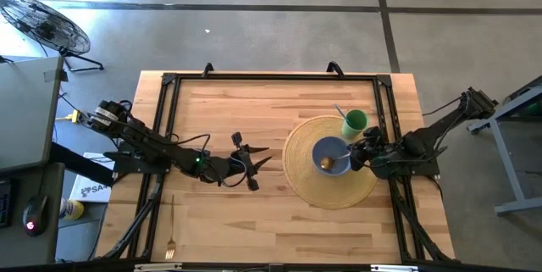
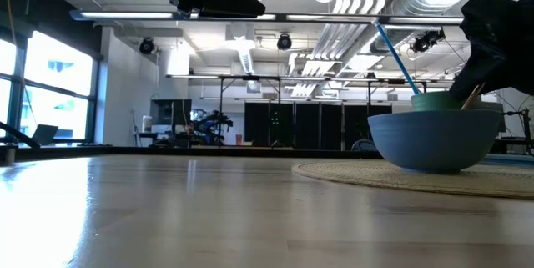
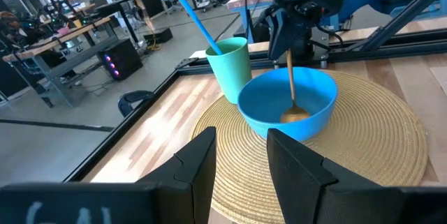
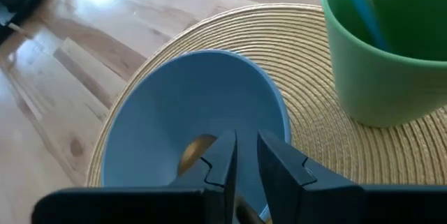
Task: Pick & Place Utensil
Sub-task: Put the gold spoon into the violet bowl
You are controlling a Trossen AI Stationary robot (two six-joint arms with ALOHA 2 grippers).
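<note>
At right of centre in the high view, the right gripper point(image 1: 356, 158) pinches a gold spoon point(image 1: 330, 162) inside the blue bowl point(image 1: 320, 147); left gripper point(image 1: 258, 164), spread, waits at centre

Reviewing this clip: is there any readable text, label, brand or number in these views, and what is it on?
"SA": start of a cut-off label on a white box on the floor left of the table, high view.
Left wrist view: pale marks on the left end effector housing are too blurred to read.
Nothing else legible.
</note>
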